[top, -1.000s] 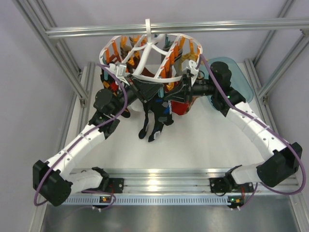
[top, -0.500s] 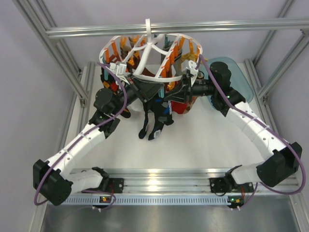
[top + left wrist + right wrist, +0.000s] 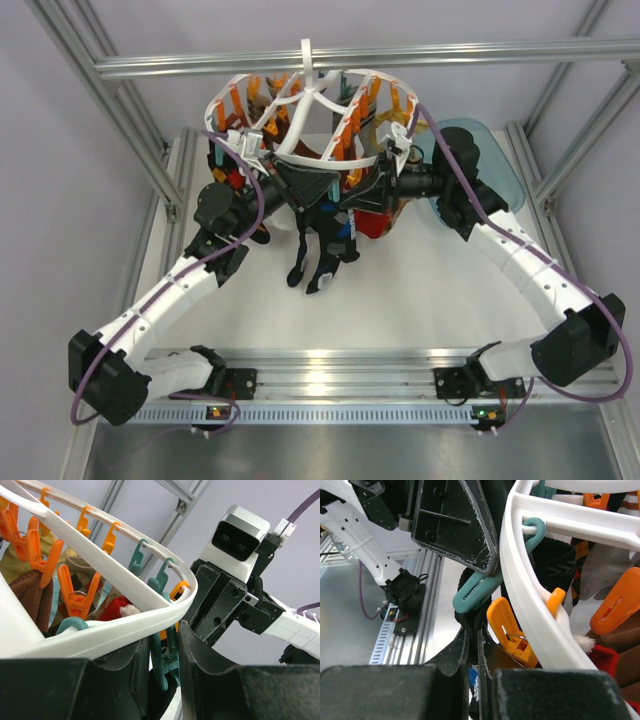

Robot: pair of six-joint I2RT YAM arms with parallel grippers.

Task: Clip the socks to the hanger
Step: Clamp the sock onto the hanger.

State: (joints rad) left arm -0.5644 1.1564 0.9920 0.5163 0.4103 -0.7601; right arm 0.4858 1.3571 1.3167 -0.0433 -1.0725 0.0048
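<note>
The hanger (image 3: 300, 150) hangs from the frame's top bar, its white ring ringed with orange and teal clips. Both grippers meet under its near rim. My left gripper (image 3: 303, 186) is shut on a teal clip (image 3: 161, 656), squeezed between its two fingers just under the ring (image 3: 125, 625). My right gripper (image 3: 473, 632) is shut on the top edge of the dark socks (image 3: 470, 615), held right at that teal clip's (image 3: 475, 592) mouth. The rest of the socks (image 3: 322, 250) dangles below the grippers above the table. In the top view my right gripper (image 3: 347, 200) is beside the left one.
Other socks hang clipped on the ring, among them a red one (image 3: 375, 222) and brown ones (image 3: 30, 592). An orange clip (image 3: 512, 630) hangs next to my right fingers. A teal-blue tray (image 3: 495, 160) lies at the back right. Aluminium frame posts flank the table.
My right wrist has held its place near the ring. The left gripper stays on the teal clip and the socks hang as before.
</note>
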